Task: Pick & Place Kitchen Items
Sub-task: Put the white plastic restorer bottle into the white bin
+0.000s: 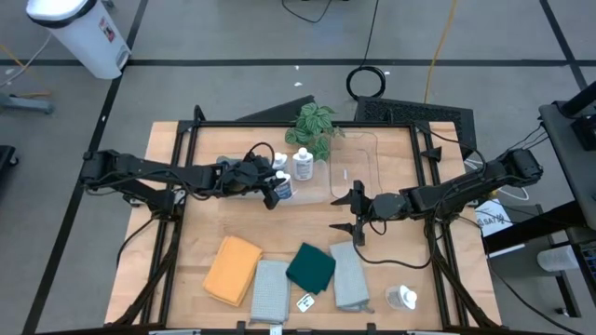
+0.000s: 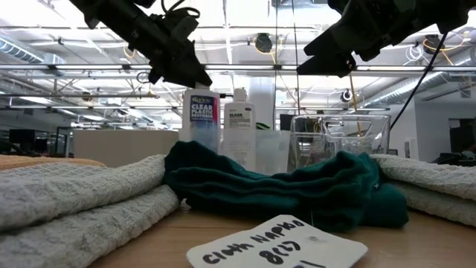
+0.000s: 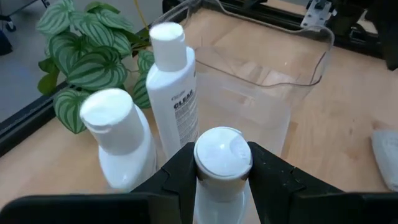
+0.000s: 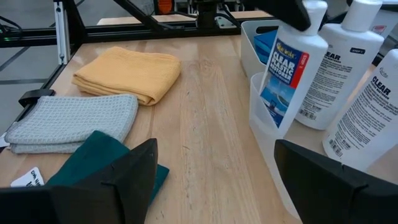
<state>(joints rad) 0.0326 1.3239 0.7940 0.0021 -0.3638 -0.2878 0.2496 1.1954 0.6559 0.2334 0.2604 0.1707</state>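
Note:
My left gripper (image 1: pixel 273 192) is shut on a white squeeze bottle with a blue label (image 2: pixel 201 119) near the table's middle. Two more white bottles (image 3: pixel 118 140) (image 3: pixel 171 87) stand just beyond it, before the clear bin (image 1: pixel 358 167). My right gripper (image 1: pixel 357 216) hangs open above the bare table, right of the held bottle, nothing between its fingers. An orange cloth (image 1: pixel 233 270), two grey cloths (image 1: pixel 270 290) (image 1: pixel 349 277) and a dark green cloth (image 1: pixel 310 268) lie folded along the near edge. Another bottle (image 1: pixel 402 298) stands upright at the near right. My left gripper pinches the bottle's white cap (image 3: pixel 222 155) between its two fingers, one finger (image 3: pixel 180 171) on each side. The fingers come from the table's left, slanting down. The bottle hangs below them, leaning a little (image 4: pixel 286 81); the green cloth and a clear wall hide its bottom.
A green leafy plant (image 1: pixel 312 126) stands at the far edge behind the bottles. A white label card (image 1: pixel 305 302) lies by the green cloth. A smaller bin with something blue in it (image 4: pixel 261 40) sits left of the bottles. Bare wood lies between the cloths and the grippers.

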